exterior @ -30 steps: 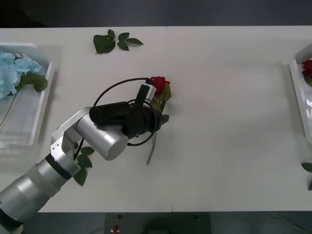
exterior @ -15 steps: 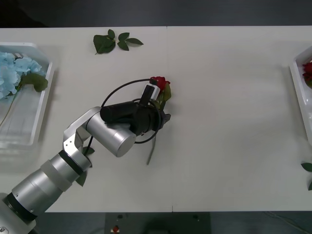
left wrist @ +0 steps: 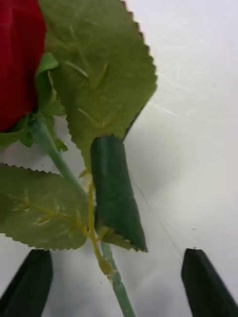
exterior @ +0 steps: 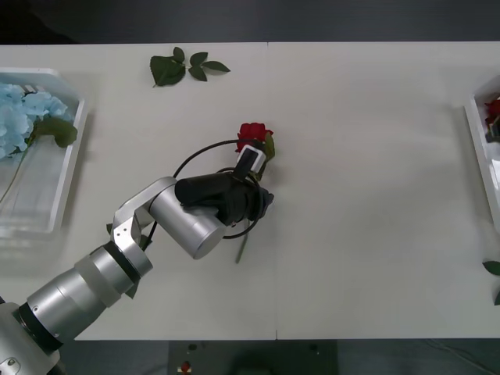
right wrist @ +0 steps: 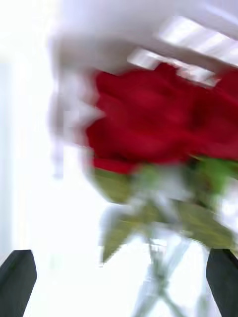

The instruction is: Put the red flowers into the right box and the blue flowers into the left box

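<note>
- Left gripper (exterior: 264, 201) low over the middle of the white table (exterior: 367, 195), black fingers spread, nothing clamped between them.
- In the left wrist view, one fingertip (left wrist: 29, 285) on either side of the green stem of a red flower (left wrist: 17, 59) (stem in the gap, touching neither finger).
- That same red flower (exterior: 251, 134) lying flat on the table, head pointing away from the robot, stem end poking out on the near side of the wrist.
- Broad toothed leaves and one curled leaf spread over the stem just ahead of the fingers.
- Left arm reaching in from the near left corner, elbow bent, silver forearm slanting up to the black wrist, a black cable looped over it.
- Loose green leaf sprig (exterior: 186, 66) near the far edge, well apart from the gripper.
- Left box (exterior: 69, 168) at the table's left edge, blue flowers (exterior: 22, 117) lying in it.
- Right box (exterior: 478, 152) at the right edge, another red head inside it.
- Right gripper (right wrist: 119, 277) with fingers wide apart, hovering close above red flowers (right wrist: 144, 119) against a white ribbed surface.
</note>
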